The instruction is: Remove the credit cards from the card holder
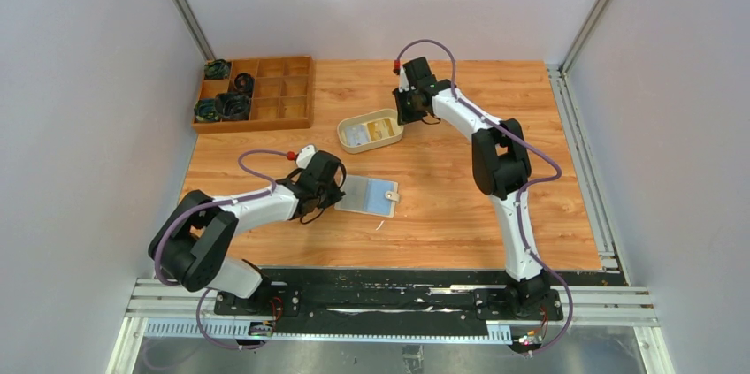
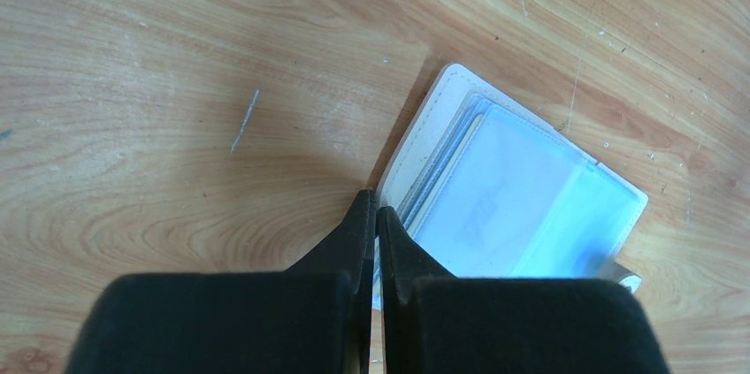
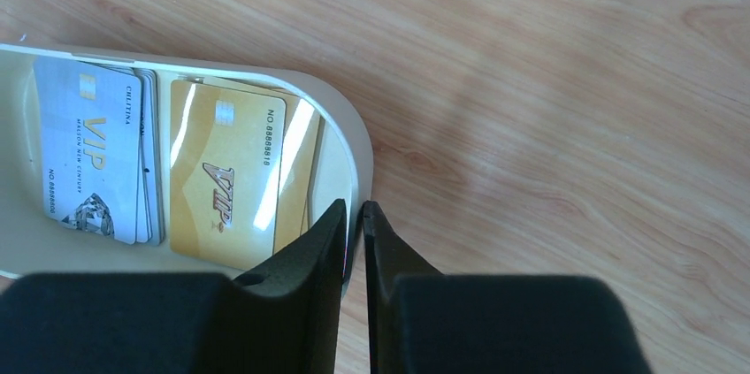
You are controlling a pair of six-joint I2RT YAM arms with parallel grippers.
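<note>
Jaws, left arm: pressed flat together. The left gripper (image 2: 373,210) has its tips at the near edge of the card holder (image 2: 522,197), and nothing shows between them.
Jaws, right arm: almost together, with 1 thin slit between them. The right gripper (image 3: 354,208) has the rim of the oval tray (image 3: 355,146) between its fingers. Contact with the rim cannot be told.
Location, card holder: lies open on the table (image 1: 460,206), clear sleeves up, snap tab on the right arm's side, apart from the tray.
Location, credit cards (image 3: 225,179): in the tray, in 2 stacks, 1 pale and 1 gold. Whether any card is in the sleeves cannot be told.
Risk 1: the holder slides or folds shut when a card is pulled. Cause: the left tips bear on only 1 edge, so the hold-down is probably weak.
Risk 2: the tray shifts or tips. Cause: the right fingers are close to the rim, and a low exit path could catch it.
Risk 3: a sleeve is pinched along with a card. Cause: the plastic layers are thin and slippery.
Pose, left arm: elbow folded low, wrist pitched down, reaching rightward to the holder.
Pose, right arm: stretched far forward, wrist bent down over the tray's right end.
</note>
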